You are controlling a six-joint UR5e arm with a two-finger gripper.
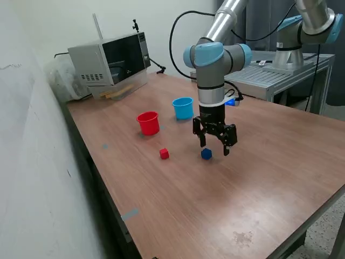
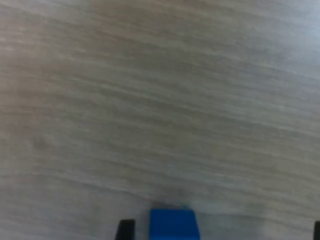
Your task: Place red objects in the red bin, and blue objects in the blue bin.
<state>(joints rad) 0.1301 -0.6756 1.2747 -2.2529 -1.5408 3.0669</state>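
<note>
Small dark blue cube (image 1: 206, 154) on the wooden table (image 1: 269, 172), under the wide-spread gripper (image 1: 214, 148).
Wrist view shows only it; exterior adds both cups.

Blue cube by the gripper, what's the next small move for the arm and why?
Probably a short shift to centre over the blue cube, then straight down. In the exterior view the open gripper hangs just above the table with the cube on the wood near its fingertips. The wrist view shows the cube at the frame edge, closer to one finger, so it looks off-centre.
</note>
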